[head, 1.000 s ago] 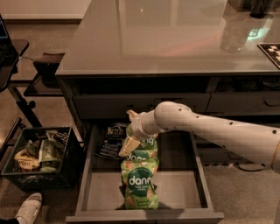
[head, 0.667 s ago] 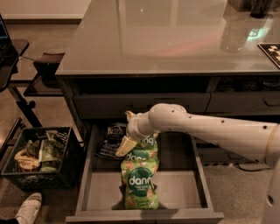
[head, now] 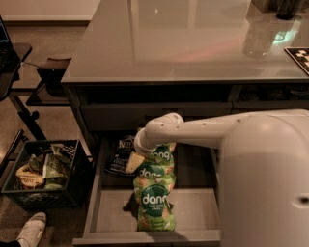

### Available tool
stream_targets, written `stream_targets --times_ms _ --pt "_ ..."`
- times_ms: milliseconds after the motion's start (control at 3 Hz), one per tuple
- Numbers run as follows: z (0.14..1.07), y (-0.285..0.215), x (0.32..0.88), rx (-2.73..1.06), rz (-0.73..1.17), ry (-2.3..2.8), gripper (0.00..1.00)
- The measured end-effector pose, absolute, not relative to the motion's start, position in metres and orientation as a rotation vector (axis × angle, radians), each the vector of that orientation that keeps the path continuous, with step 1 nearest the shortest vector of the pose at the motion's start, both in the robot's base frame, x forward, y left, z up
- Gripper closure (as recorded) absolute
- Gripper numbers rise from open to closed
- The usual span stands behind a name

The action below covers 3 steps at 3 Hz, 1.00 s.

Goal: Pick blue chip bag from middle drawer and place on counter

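Observation:
The middle drawer (head: 101, 193) stands pulled open below the counter (head: 183, 43). The blue chip bag (head: 119, 153) lies flat at the drawer's back left, partly covered by my gripper. Two green "dang" bags (head: 154, 193) lie in a row down the drawer's middle. My gripper (head: 133, 162) reaches in from the right on a white arm (head: 203, 130). It sits low over the right edge of the blue bag, between it and the green bags. The arm's bulk hides the drawer's right side.
A black crate (head: 43, 173) of snack packets stands on the floor left of the drawer. A white shoe (head: 31, 229) is at the bottom left. A black stand (head: 29, 96) is at the left. A checkered board (head: 298, 55) and dark containers (head: 285, 7) sit on the counter's far right.
My gripper has moved a little left and down, closer onto the blue chip bag. The arm's near segment now fills the lower right of the view. The bags have not moved.

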<state>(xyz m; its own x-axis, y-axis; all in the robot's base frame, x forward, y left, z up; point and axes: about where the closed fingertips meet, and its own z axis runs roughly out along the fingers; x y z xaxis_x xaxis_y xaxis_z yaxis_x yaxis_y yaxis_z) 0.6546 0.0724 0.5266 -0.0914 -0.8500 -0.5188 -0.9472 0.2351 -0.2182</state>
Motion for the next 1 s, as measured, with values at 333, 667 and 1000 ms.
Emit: stream_targets --times_ms 333,667,1000 --pt "0.492 0.078 0.667 -1.656 0.219 2.046 0.0" --pt "0.492 0.078 0.667 -1.656 0.219 2.046 0.0" --pt "0.481 0.088 0.666 -1.656 0.247 2.048 0.0"
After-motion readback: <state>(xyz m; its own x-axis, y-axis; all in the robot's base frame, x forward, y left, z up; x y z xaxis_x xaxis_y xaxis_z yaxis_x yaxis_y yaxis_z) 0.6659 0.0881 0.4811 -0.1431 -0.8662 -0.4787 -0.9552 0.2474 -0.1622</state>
